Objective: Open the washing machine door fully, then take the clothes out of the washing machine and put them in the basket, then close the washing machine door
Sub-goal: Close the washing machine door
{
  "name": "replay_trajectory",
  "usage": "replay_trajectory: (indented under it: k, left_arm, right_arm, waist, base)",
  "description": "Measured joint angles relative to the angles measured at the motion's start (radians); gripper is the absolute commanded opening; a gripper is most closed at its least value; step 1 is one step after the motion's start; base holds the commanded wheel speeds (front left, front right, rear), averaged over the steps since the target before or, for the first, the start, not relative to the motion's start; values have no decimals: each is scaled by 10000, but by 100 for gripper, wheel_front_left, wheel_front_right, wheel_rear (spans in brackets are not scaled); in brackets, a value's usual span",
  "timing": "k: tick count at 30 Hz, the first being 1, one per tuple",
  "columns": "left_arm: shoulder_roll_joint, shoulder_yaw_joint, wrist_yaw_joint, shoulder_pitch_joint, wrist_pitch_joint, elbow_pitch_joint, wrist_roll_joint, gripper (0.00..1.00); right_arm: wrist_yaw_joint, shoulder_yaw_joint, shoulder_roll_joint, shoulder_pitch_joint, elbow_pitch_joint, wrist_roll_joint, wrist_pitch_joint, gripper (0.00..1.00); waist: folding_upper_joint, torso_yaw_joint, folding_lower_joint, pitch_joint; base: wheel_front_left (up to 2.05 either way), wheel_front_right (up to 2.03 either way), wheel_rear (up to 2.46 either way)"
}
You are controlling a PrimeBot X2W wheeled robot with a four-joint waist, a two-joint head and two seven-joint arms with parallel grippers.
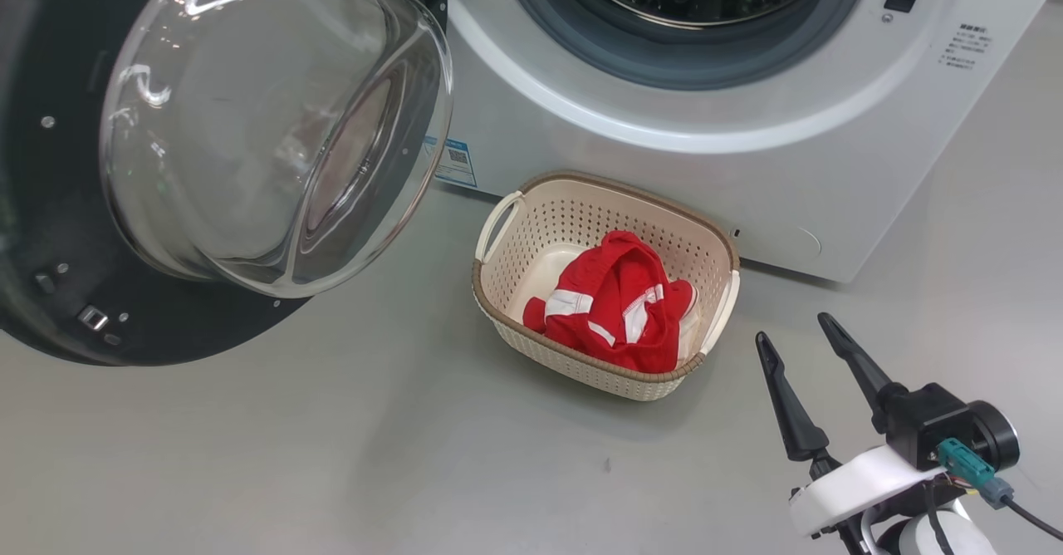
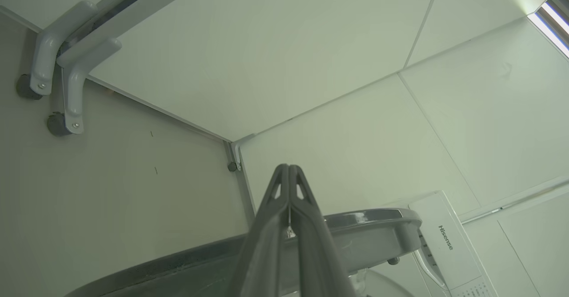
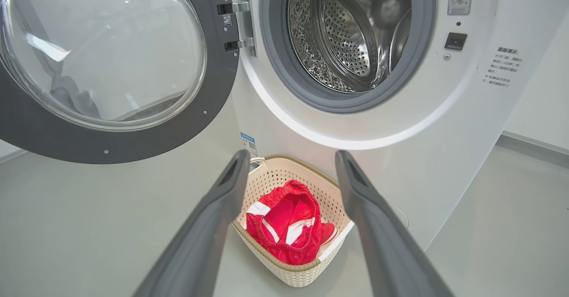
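1. The washing machine is the biggest thing before me. The right wrist view looks deep into its drum, where I see bare steel and nothing red. The head view cuts the drum at the top edge. I judge that the unloading is done, so the step in hand is to close the door.
2. The washing machine door stands wide open at the left of the opening. To close it well I would push on its rim far from the hinges, in one smooth arc, until the latch catches. First I would check that nothing lies on the grey seal.
3. The basket sits on the floor, just in front of the machine and below the opening. I would watch that the door passes above its handle.
4. The clothes lie heaped inside the basket.
5. The left tool is clenched on nothing. The left wrist view shows it crossing the door's grey edge, which the head view does not give – whether it touches I cannot tell.
6. The right tool is released, with its jaws spread, to the right of the basket and apart from it.
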Motion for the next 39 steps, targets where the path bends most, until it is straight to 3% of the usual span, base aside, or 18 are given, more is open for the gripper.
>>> replay_trajectory:
  k: [4,17,39]
  left_arm:
    - [17,13,69,-335,771,777,-752,0]
    - [485,-257,105,-913,1791,1931,-846,0]
    - [961,-562,-696,-948,4142,2667,-2017,0]
  right_arm:
    - [6,-21,-132,-147,-146,-10,169,100]
    - [92,-150,-341,-272,-236,-8,249,100]
    - [92,-151,-351,-267,-267,12,337,100]
  waist:
    - [0,-183,0,268]
    - [0,-420,0,635]
    - [0,-189,0,531]
  base:
    - [0,0,0]
    - [0,0,0]
    - [0,0,0]
